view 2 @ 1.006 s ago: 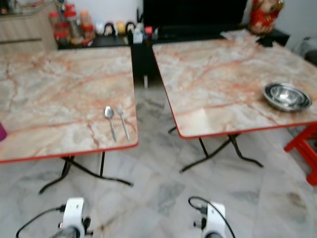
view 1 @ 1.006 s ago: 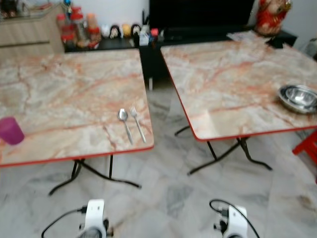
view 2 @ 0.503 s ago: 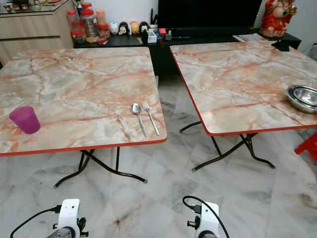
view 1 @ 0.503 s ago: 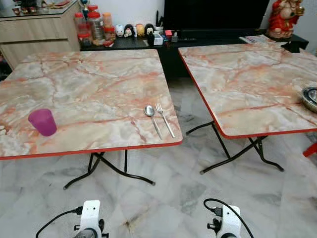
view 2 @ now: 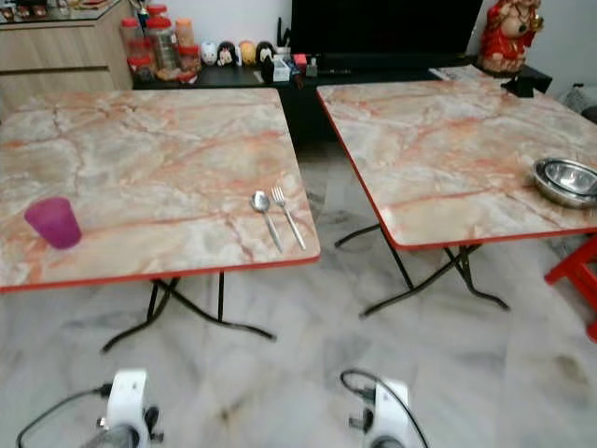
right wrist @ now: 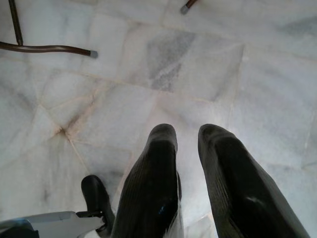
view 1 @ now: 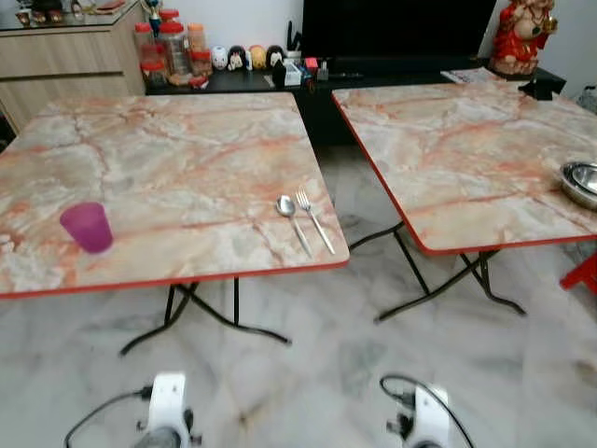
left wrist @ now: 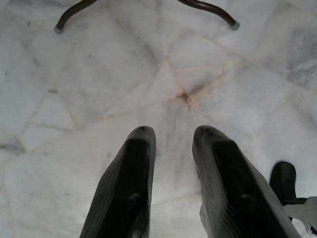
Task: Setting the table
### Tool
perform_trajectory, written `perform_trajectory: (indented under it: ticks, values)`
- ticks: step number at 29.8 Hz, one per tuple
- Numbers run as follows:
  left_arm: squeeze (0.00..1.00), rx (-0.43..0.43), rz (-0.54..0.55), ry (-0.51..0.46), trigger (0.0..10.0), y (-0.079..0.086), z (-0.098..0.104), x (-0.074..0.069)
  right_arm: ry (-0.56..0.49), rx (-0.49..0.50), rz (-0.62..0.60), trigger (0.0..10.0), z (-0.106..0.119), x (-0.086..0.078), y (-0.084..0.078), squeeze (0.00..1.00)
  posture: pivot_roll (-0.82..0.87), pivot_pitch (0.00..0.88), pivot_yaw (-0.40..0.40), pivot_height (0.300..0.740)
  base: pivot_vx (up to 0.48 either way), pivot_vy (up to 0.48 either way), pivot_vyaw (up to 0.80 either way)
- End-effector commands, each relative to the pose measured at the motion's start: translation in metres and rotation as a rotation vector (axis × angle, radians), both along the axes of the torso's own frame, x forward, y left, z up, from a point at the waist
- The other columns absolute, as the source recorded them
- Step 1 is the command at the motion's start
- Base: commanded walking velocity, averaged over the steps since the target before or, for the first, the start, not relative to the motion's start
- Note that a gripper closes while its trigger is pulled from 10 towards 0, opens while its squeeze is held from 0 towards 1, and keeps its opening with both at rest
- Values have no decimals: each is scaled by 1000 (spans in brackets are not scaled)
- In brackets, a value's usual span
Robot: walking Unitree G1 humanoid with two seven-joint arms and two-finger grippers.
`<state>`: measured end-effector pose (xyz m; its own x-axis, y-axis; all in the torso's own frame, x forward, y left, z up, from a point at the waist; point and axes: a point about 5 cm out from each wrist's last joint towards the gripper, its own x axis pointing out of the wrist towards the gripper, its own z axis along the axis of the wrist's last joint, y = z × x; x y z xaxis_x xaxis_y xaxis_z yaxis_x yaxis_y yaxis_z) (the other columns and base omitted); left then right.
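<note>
A purple cup [view 1: 88,227] stands near the left side of the left marble table [view 1: 187,149]. A spoon [view 1: 291,217] and a fork [view 1: 315,219] lie side by side close to that table's front right corner. A steel bowl [view 2: 567,179] sits near the front edge of the right marble table [view 1: 466,140]. Both arms hang low in front of me, over the floor. My left gripper [left wrist: 171,131] and my right gripper [right wrist: 188,129] point down at the tiles, each with a gap between its fingers and nothing held.
A gap of marble floor [view 1: 373,205] separates the two folding tables, whose black legs [view 1: 201,313] splay out underneath. A dark TV unit [view 1: 392,37] with jars and figurines, and a wooden cabinet [view 1: 65,65], stand behind. A red stool [view 2: 574,271] is at the far right.
The camera has swung to the left and sharpened, bringing the purple cup fully into view and pushing the bowl to the picture's edge. Nothing on the tables has moved.
</note>
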<state>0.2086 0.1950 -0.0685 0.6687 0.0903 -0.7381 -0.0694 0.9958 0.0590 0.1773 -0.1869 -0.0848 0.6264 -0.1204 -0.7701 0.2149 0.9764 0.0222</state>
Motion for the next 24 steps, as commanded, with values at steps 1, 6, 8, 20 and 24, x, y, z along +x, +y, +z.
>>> perform_trajectory:
  ticks: [1,6,8,20,24]
  values:
    - [0,19,5,-11,10000,6,1,0,-8,10,-3,10000,1,3,4,0,8,0,13,740,0,0,0]
    - [0,10,2,-40,10000,3,5,6,-10,10,5,10000,1,3,4,0,11,0,13,740,0,0,0]
    - [0,12,0,-35,10000,3,4,6,-10,10,6,10000,1,3,4,0,11,0,14,740,0,0,0]
    - [0,17,1,-39,10000,2,4,4,-20,12,14,10000,2,5,6,0,15,0,16,740,0,0,0]
    - [0,20,4,-37,10000,4,4,3,-20,13,16,10000,2,5,7,0,18,0,16,740,0,131,0]
